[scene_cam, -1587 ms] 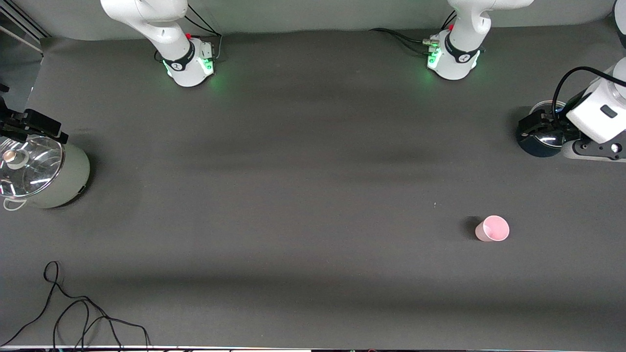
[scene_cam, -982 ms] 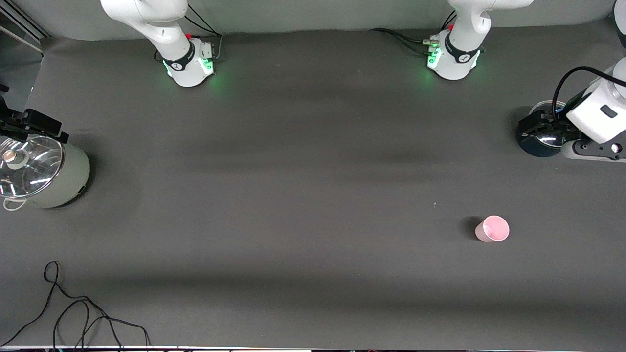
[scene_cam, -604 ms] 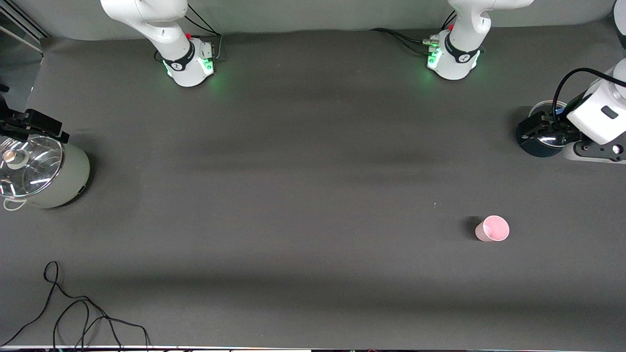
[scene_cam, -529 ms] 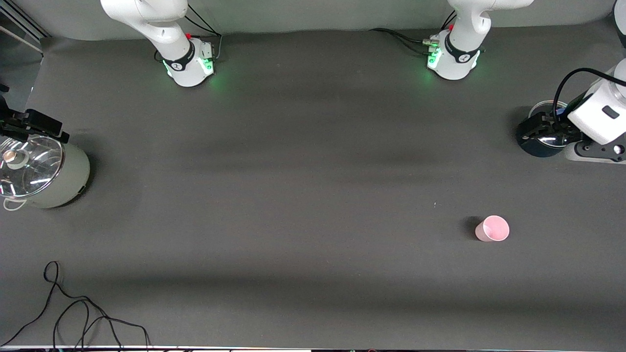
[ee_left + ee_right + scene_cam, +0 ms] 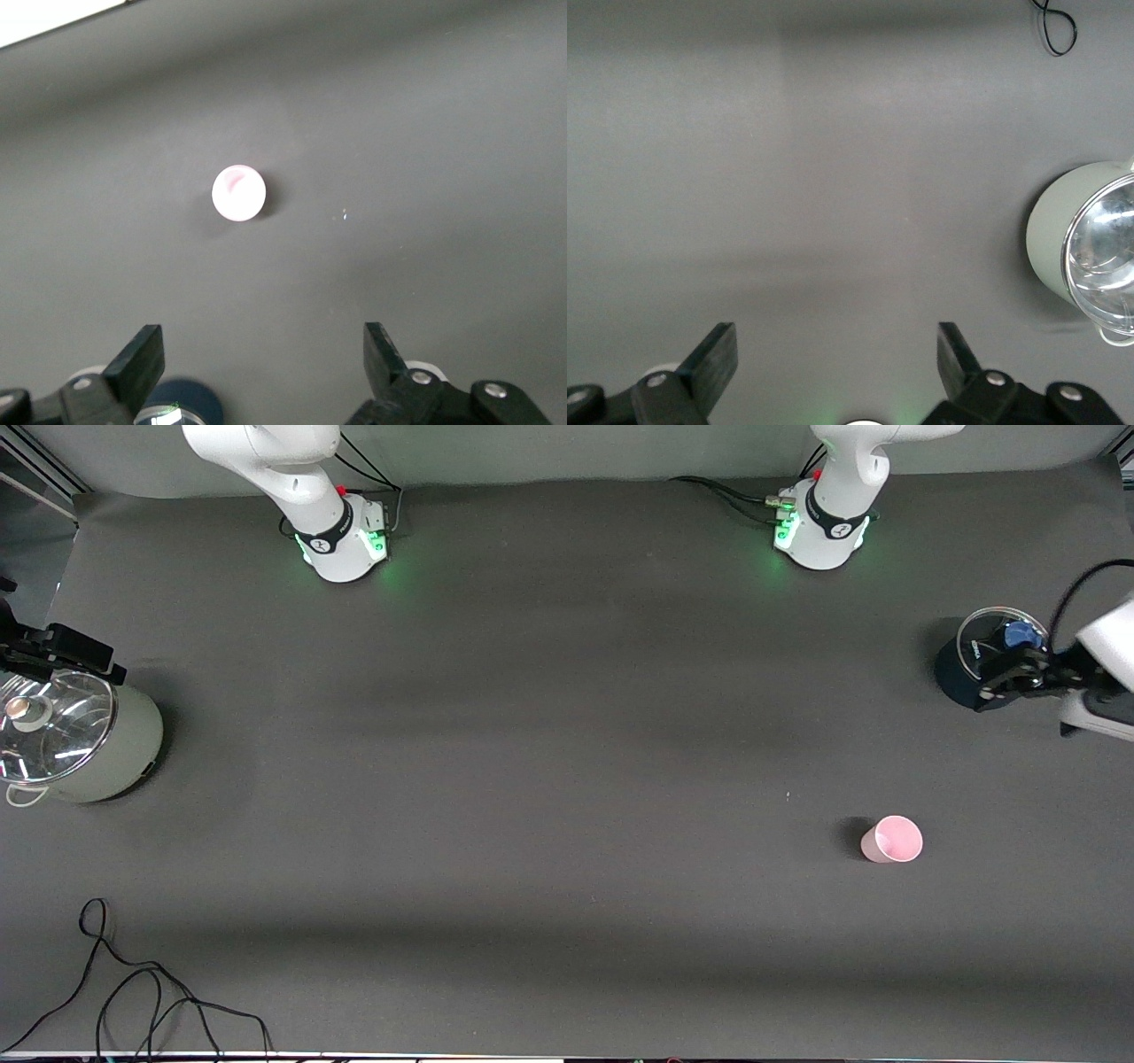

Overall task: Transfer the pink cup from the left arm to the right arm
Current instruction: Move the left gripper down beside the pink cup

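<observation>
So we're right at the start here: nothing is picked up yet, and I'd call this the approach step for the left arm.

The bench (image 5: pixel 567 717) is one big dark grey mat, mostly bare, with a pale wall strip along the arms' bases. At the right arm's end sits a pale green pot (image 5: pixel 75 735) with a glass lid, at the left arm's end a dark round container (image 5: pixel 970 673), and a loose black cable (image 5: pixel 133 992) lies near the front camera.

The left gripper (image 5: pixel 266 376) hangs over that dark container, fingers spread wide, holding nothing. The right gripper (image 5: pixel 837 376) waits beside the pot, also wide open and empty.

The pink cup (image 5: pixel 892 839) stands upright, rim up, nearer the front camera than the container, toward the left arm's end. Next move probably needs the left gripper lined up over it and lowered around the wall.
</observation>
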`<state>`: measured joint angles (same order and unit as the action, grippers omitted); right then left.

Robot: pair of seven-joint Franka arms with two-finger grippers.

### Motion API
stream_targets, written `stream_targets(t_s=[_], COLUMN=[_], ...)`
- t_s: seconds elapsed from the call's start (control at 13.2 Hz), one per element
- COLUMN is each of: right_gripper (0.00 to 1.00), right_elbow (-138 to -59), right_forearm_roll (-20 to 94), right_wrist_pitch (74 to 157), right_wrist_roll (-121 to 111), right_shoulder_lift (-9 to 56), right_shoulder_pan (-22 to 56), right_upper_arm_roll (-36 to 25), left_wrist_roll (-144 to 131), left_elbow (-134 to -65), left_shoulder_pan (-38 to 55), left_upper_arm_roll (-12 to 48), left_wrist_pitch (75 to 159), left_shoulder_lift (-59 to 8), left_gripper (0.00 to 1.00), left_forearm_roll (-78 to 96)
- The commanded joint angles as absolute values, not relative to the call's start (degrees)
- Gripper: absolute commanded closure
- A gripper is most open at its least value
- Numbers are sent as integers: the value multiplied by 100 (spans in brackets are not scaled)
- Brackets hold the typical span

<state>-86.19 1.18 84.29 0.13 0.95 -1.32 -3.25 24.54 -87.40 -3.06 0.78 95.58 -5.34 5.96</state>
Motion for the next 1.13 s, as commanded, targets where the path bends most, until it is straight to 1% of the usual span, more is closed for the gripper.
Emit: stream_targets(t_s=[0.0, 0.38, 0.6, 1.06], right_gripper=[0, 0, 0, 0], right_elbow=[-8508, -8517, -8517, -8525], right_forearm_roll=[26, 26, 26, 26], right_wrist_pitch=[8341, 8341, 8341, 8341], right_wrist_roll=[-26, -26, -26, -26], right_shoulder_lift=[141, 149, 149, 149], right_shoulder_pan=[-167, -176, -176, -176], right_upper_arm_roll=[-316, -316, -316, -316], left_wrist_roll=[4317, 7105, 8477, 11026], left_elbow=[-8123, -7735, -7708, -7734], left_shoulder_pan=[-1157, -2274, -2714, -2996], left_upper_arm_roll=[79, 114, 132, 141], left_wrist_pitch=[9536, 9449, 9396, 9264], left_shoulder_lift=[-1228, -2379, -3100, -4410], left_gripper=[0, 0, 0, 0], left_forearm_roll=[1631, 3170, 4031, 5237])
